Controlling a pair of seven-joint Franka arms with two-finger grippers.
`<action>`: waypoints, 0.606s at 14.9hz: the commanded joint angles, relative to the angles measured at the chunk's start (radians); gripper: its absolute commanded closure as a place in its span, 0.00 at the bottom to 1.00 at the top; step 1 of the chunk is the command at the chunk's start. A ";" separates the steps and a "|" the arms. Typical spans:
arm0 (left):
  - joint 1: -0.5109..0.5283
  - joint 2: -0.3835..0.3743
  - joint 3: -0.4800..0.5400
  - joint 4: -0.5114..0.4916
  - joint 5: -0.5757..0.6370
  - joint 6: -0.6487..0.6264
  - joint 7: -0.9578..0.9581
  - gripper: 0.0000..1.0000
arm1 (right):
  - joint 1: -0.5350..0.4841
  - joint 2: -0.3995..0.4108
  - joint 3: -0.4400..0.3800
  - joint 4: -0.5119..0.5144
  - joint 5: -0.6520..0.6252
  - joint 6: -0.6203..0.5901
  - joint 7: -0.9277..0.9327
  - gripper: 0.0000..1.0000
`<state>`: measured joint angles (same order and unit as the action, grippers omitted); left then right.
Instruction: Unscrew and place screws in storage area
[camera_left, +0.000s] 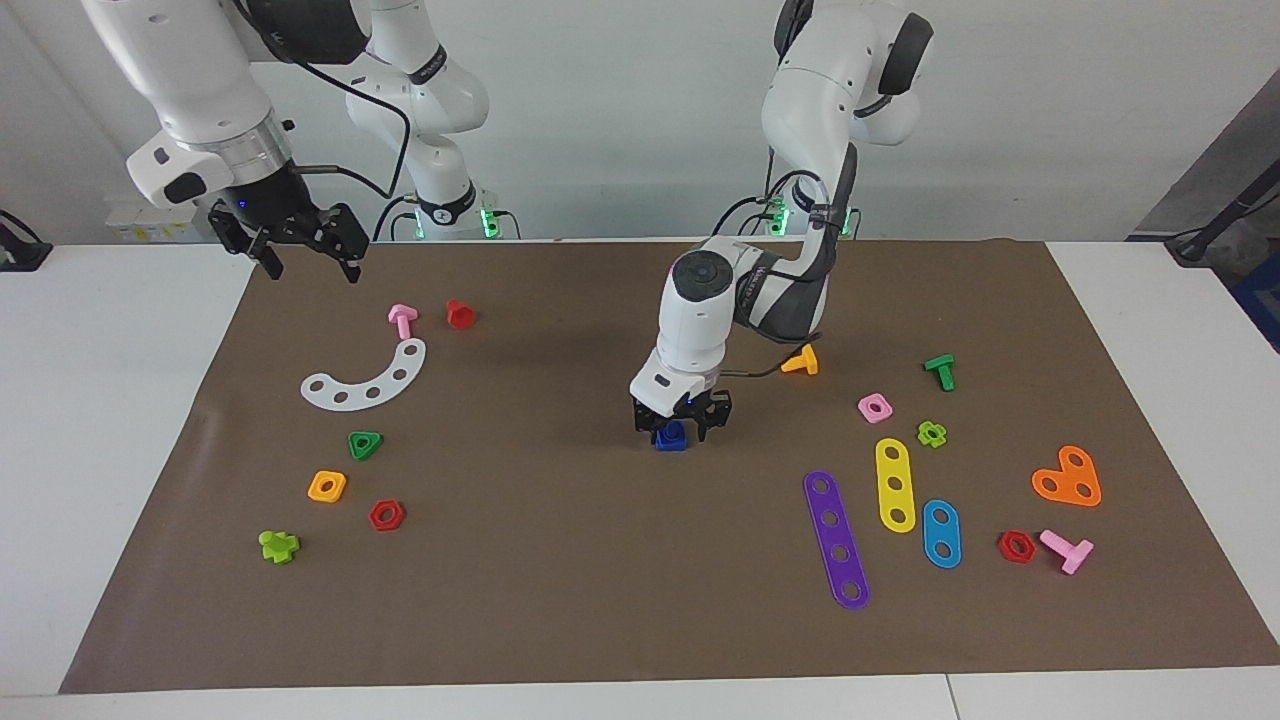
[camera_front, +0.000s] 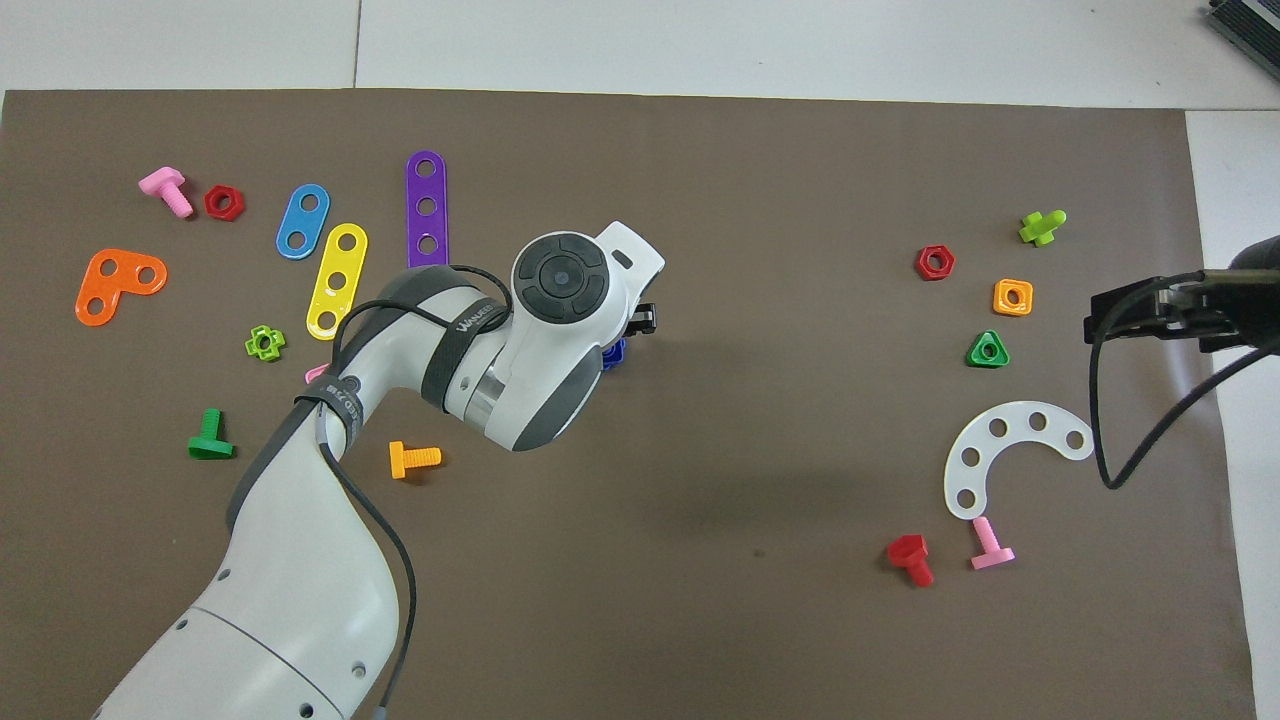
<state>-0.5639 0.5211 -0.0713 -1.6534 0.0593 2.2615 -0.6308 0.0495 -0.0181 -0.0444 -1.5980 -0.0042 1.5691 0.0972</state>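
Observation:
A small blue piece (camera_left: 671, 437) sits in the middle of the brown mat (camera_left: 560, 600); I cannot tell the blue bolt from any nut under it. My left gripper (camera_left: 680, 428) is down on it, straddling its top. In the overhead view the left wrist hides all but a blue edge (camera_front: 614, 355). The storage area holds the white curved strip (camera_left: 365, 380), green triangle nut (camera_left: 365, 444), orange square nut (camera_left: 327, 486) and red hexagon nut (camera_left: 386, 514), toward the right arm's end. My right gripper (camera_left: 300, 255) waits open and empty, raised over the mat's edge there.
A pink bolt (camera_left: 402, 320), a red bolt (camera_left: 460, 314) and a lime bolt (camera_left: 279, 545) lie around the storage area. Toward the left arm's end lie purple (camera_left: 836, 540), yellow (camera_left: 895, 484) and blue (camera_left: 941, 533) strips, an orange heart (camera_left: 1068, 478), and orange (camera_left: 801, 361) and green (camera_left: 940, 371) bolts.

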 joint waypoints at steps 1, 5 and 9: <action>-0.019 -0.030 0.015 -0.048 0.027 0.024 0.007 0.26 | -0.008 -0.014 0.008 -0.011 0.018 0.002 0.013 0.00; -0.019 -0.035 0.015 -0.059 0.027 0.026 0.008 0.35 | -0.008 -0.014 0.008 -0.011 0.018 0.002 0.013 0.00; -0.017 -0.035 0.015 -0.059 0.027 0.024 0.028 0.41 | -0.007 -0.014 0.008 -0.011 0.018 0.002 0.013 0.00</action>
<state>-0.5706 0.5201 -0.0699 -1.6682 0.0595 2.2649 -0.6100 0.0495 -0.0181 -0.0444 -1.5980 -0.0042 1.5691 0.0972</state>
